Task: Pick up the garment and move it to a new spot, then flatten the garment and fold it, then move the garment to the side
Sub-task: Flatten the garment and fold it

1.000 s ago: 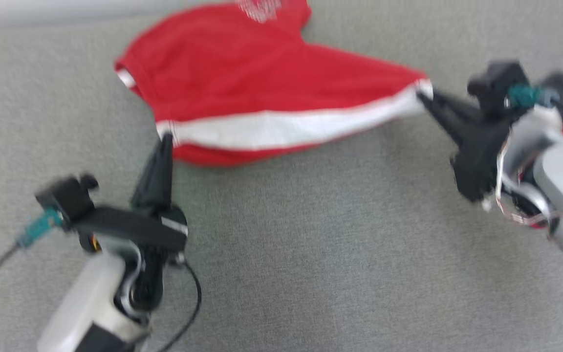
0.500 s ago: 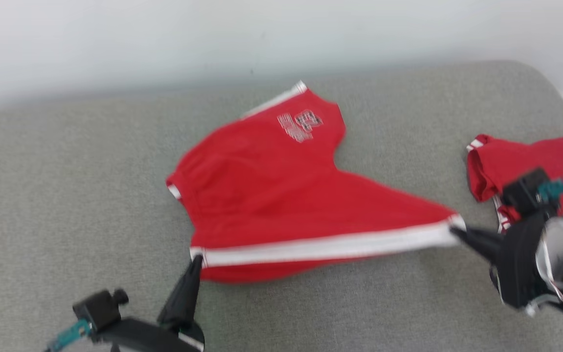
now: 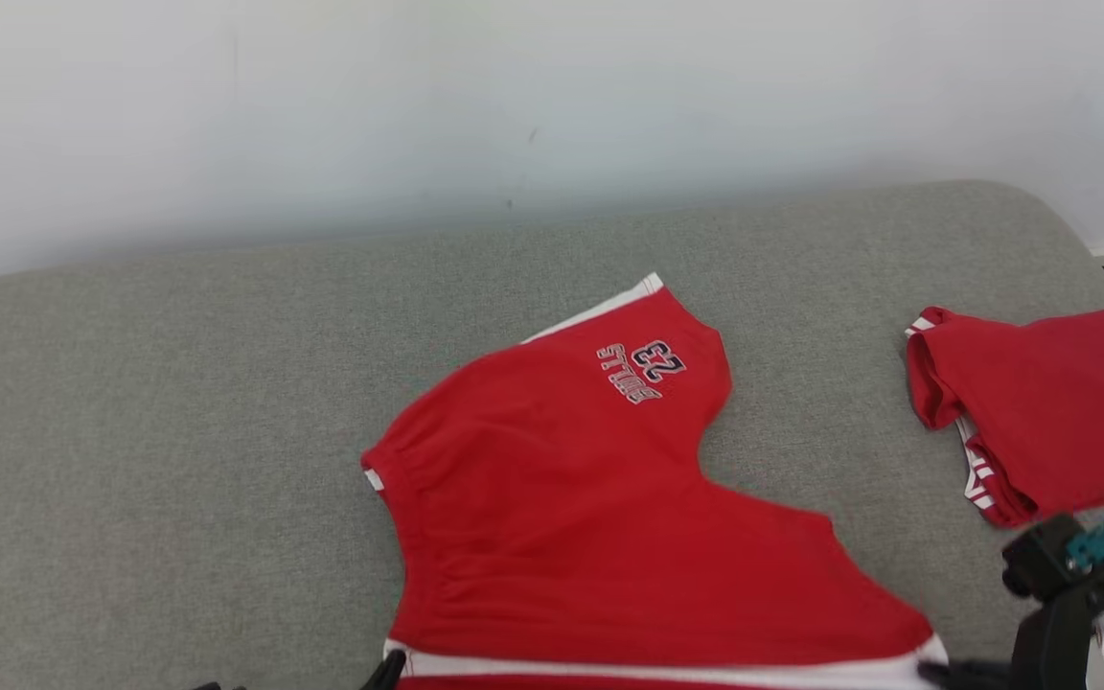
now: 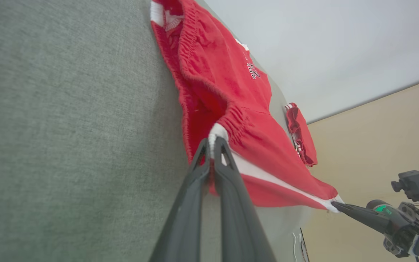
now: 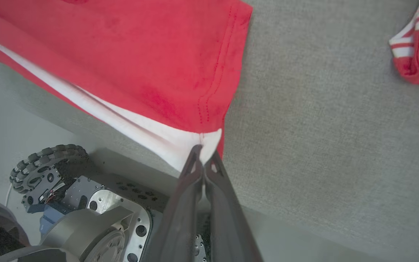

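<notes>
**Red shorts pinched at both stripe corners, near edge held above the cushion**

The red jersey shorts lie mostly spread on the wide grey woven cushion, printed leg pointing toward the back. Their white side stripe runs along the near edge. The left gripper is closed on the elastic waistband corner of that stripe. The right gripper is clamped on the hem corner at its other end. Between the two grips the striped edge is drawn fairly taut. In the right wrist view it hangs just inside the cushion's front lip, with the robot's metal wheeled base beyond.

Both holds take only a small bite of cloth at the very tips. A hard or uneven pull would likely slip one corner out, and the freed side would sag onto the cushion. Dragging too far toward the robot could pull the whole piece off the seat or let it brush the wheels. A second, folded red garment lies to the right, apart from the shorts, and a sideways sweep by the right arm could disturb it.
</notes>
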